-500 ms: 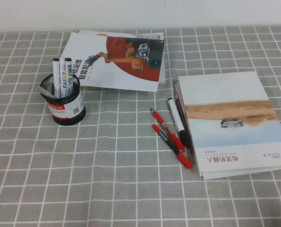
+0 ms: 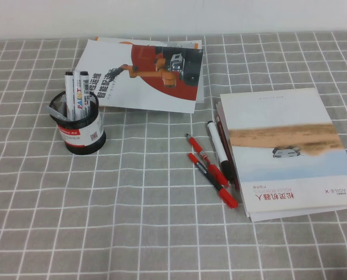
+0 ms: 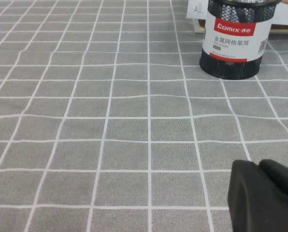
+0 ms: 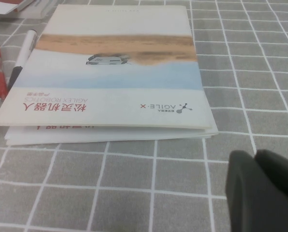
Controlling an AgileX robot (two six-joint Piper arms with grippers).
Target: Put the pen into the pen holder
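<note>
Pen (image 2: 212, 179) lies flat just left of the booklet stack (image 2: 284, 151), long axis diagonal, w/ pen holder (image 2: 80, 125) well apart to its left. Right gripper (image 4: 262, 191) sits nearer, by the stack's near edge; left gripper (image 3: 265, 193) is near the holder. Both are closed, holding nothing.

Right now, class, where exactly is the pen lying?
In the high view, the pen lies flat on the tablecloth, right of centre, nearest the robot of three pens beside the booklet, far from the pen holder.
</note>
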